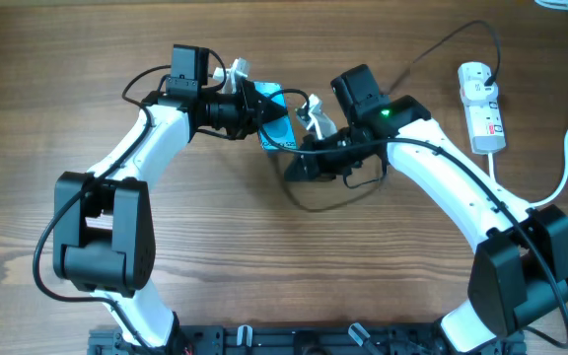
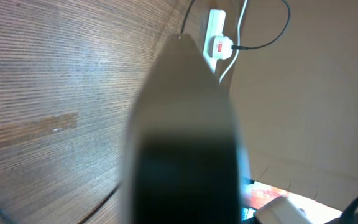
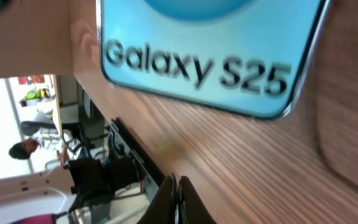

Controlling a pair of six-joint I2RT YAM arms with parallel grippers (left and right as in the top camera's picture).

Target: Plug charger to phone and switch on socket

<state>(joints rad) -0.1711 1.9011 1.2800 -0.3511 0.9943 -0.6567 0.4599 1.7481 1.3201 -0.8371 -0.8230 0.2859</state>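
Note:
My left gripper is shut on the phone and holds it off the table at the middle back. The left wrist view shows the phone only as a dark blur over the fingers. The teal face with "Galaxy S25" on the phone fills the top of the right wrist view. My right gripper points at that end, fingers pressed together, no plug showing. Overhead, the right gripper is just below the phone. The charger's black cable loops beneath it. The white socket lies at the far right.
A white adapter sits on the socket's far end, and the black cable arcs from it behind my right arm. The socket's thick white cord curves along the right edge. The socket also shows far off in the left wrist view.

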